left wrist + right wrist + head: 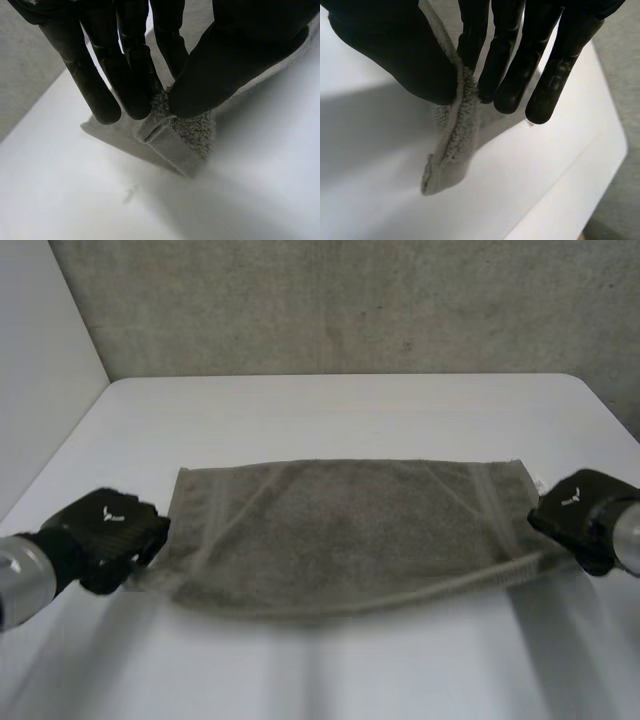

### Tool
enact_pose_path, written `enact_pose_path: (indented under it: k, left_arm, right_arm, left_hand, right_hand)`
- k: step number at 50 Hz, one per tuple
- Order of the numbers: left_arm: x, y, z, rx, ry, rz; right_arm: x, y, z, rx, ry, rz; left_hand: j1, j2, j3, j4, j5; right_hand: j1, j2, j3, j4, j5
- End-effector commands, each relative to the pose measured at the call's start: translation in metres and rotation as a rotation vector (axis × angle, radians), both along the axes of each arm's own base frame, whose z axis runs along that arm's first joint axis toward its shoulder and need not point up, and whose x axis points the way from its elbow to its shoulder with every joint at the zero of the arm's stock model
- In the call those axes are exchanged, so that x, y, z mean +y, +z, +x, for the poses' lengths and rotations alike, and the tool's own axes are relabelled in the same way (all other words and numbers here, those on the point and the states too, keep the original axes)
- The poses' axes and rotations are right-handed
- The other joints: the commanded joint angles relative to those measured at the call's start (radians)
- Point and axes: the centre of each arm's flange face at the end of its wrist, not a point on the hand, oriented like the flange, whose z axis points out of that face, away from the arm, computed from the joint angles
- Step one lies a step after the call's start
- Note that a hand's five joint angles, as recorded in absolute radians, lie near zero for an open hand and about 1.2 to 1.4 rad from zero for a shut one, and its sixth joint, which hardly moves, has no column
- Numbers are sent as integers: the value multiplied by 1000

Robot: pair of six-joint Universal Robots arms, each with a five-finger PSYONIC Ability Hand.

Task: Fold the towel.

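A: Surface and surroundings?
B: White table; grey concrete wall at the far side.
A: Towel position?
B: Grey towel spread across the table centre.
A: Hands?
B: Left hand pinches the towel's near left corner between thumb and fingers. Right hand pinches the near right corner likewise.

The left arm comes in low from the near left and the right arm from the right, and the two are spread wide apart. The left hand pinches a towel corner between its thumb and straight fingers. The right hand pinches the opposite near corner the same way, thumb against fingers, its other fingers extended.
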Motion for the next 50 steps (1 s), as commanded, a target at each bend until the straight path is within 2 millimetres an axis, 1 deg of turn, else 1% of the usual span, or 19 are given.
enact_pose_path:
  k: [1, 3, 5, 13, 19, 28, 32, 33, 34, 35, 36, 38, 40, 41, 43, 44, 46, 48, 50]
  left_arm:
    - [-69, -37, -22, -7, 23, -62]
    - [-82, -43, -26, -5, 49, -71]
    - [-109, -52, -33, 4, 97, -104]
    - [-161, -52, -58, 91, 114, -251]
    - [-183, -55, -71, 110, 119, -301]
    - [-211, -63, -77, 112, 152, -361]
    - [-212, -69, -81, 112, 143, -356]
    - [-212, -69, -82, 112, 143, -356]
    - [-209, -71, -86, 112, 134, -350]
    - [-209, -71, -86, 112, 134, -350]
    - [-206, -71, -90, 110, 128, -349]
    - [-201, -69, -96, 115, 114, -352]
    - [-198, -66, -100, 120, 105, -357]
    - [-195, -55, -101, 131, 103, -371]
    - [-189, -28, -99, 167, 111, -402]
    - [-189, -27, -99, 167, 111, -402]
    - [-184, -15, -98, 196, 117, -406]
    - [-171, 13, -93, 272, 133, -413]
    - [-164, 24, -90, 312, 142, -409]
  right_arm:
    - [-58, -34, 14, -36, -58, -84]
    - [-66, -40, 25, -42, -45, -108]
    - [-88, -52, 41, -53, -32, -177]
    - [-140, -74, 59, -86, -27, -353]
    - [-162, -88, 66, -99, -27, -410]
    - [-185, -88, 71, -119, -31, -485]
    - [-189, -92, 73, -122, -31, -491]
    - [-191, -92, 73, -123, -33, -495]
    - [-191, -92, 73, -123, -33, -496]
    - [-191, -91, 73, -125, -35, -498]
    - [-191, -88, 72, -128, -40, -505]
    - [-191, -84, 72, -136, -47, -514]
    - [-189, -61, 71, -156, -56, -558]
    - [-189, -60, 71, -156, -56, -558]
    - [-179, -39, 67, -213, -76, -565]
    - [-179, -39, 67, -213, -76, -565]
    - [-166, -15, 59, -297, -111, -561]
    - [-157, -5, 57, -335, -119, -554]
    - [-146, 6, 54, -372, -128, -545]
  left_hand:
    - [236, 179, 179, 178, 192]
    - [236, 179, 179, 178, 192]
    - [236, 179, 179, 178, 192]
    - [236, 179, 179, 178, 192]
    - [236, 179, 179, 178, 192]
    - [236, 179, 179, 178, 192]
    - [236, 179, 179, 178, 192]
    - [236, 179, 179, 178, 192]
    - [-409, -465, -466, -467, -453]
    - [-416, -472, -473, -473, -460]
    - [-986, -1042, -1043, -1044, -1030]
    - [-959, -1015, -1016, -1016, -1003]
    - [-986, -1042, -1043, -1044, -1030]
    - [-986, -1042, -1043, -1044, -1030]
    - [-986, -1042, -1043, -1044, -1030]
    - [-986, -1042, -1043, -1044, -1030]
    - [-986, -1042, -1043, -1044, -1030]
    - [-986, -1042, -1043, -1044, -1030]
    - [-986, -1042, -1043, -1044, -1030]
  right_hand:
    - [422, 217, 205, 200, 235]
    - [422, 217, 205, 200, 235]
    - [422, 217, 205, 200, 235]
    - [422, 217, 205, 200, 235]
    - [422, 217, 205, 200, 235]
    - [422, 217, 205, 200, 235]
    - [422, 217, 205, 200, 235]
    - [11, -194, -206, -212, -177]
    - [7, -198, -211, -216, -181]
    - [-799, -1004, -1016, -1022, -987]
    - [-799, -1004, -1016, -1022, -987]
    - [-799, -1004, -1016, -1022, -987]
    - [-799, -1004, -1016, -1022, -987]
    - [-799, -1004, -1016, -1022, -987]
    - [-799, -1004, -1016, -1022, -987]
    - [-799, -1004, -1016, -1022, -987]
    - [-799, -1004, -1016, -1022, -987]
    - [-799, -1004, -1016, -1022, -987]
    - [-799, -1004, -1016, -1022, -987]
